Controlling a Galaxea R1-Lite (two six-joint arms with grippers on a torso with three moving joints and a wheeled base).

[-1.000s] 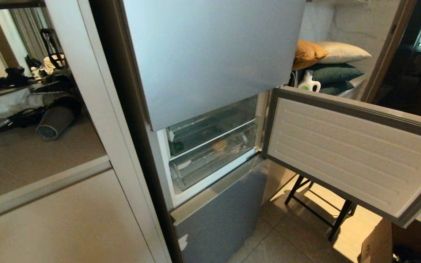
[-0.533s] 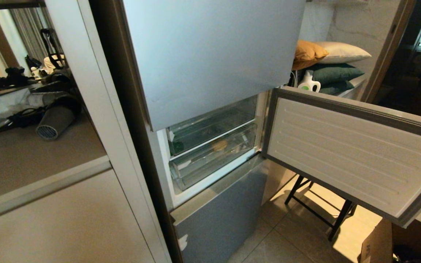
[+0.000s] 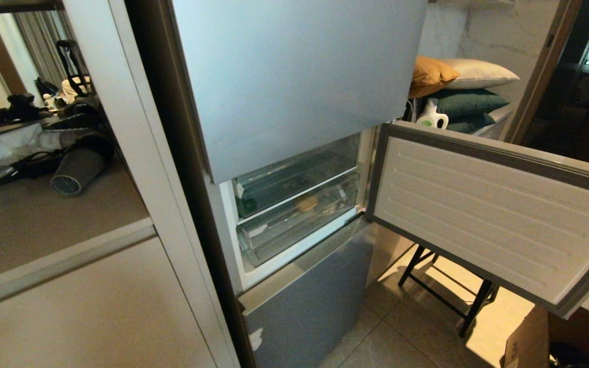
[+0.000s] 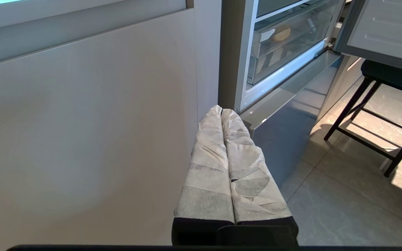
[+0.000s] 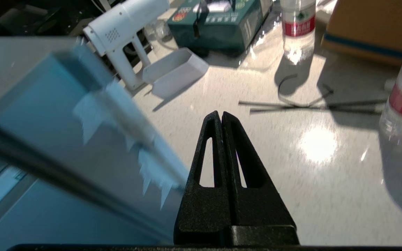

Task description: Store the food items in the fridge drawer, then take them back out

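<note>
From the head camera I see neither arm. On my left, the left tool [image 4: 221, 112] hangs low beside the pale cabinet panel [image 4: 82, 122], its wrapped fingers [image 4: 208, 164] pressed together, empty. Further right the fridge [image 3: 294, 76] has its middle door [image 3: 494, 214] swung wide. The fridge drawer [image 3: 299, 207] sits pushed in, the potato [image 3: 307, 203] visible through its clear front; a dark green shape at its left end may be the pepper. On my right, the right tool [image 5: 221, 115] is clenched on nothing above a white desk [image 5: 291, 157], near a water bottle [image 5: 297, 24].
</note>
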